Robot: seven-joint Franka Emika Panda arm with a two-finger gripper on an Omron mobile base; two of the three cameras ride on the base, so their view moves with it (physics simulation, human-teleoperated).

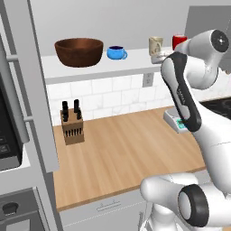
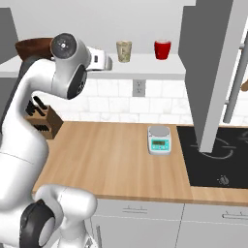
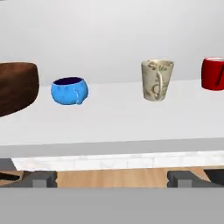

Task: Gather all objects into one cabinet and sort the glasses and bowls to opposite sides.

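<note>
My gripper (image 3: pixel 112 178) hangs open and empty before the shelf (image 3: pixel 131 118), fingertips spread wide. On it, left to right: bowl (image 1: pixel 79 51), mug (image 3: pixel 69 90), tumbler (image 3: pixel 157 80), cup (image 3: pixel 213 73), all standing apart. I judge the bowl heavy and too wide to span, best pinched at its rim; the three small vessels look light, hard and slippery, to be taken across the body or lip. My left base view shows a knife block (image 1: pixel 72 124); the right base view adds the scale (image 2: pixel 159 139) and cooktop (image 2: pixel 220 160).
</note>
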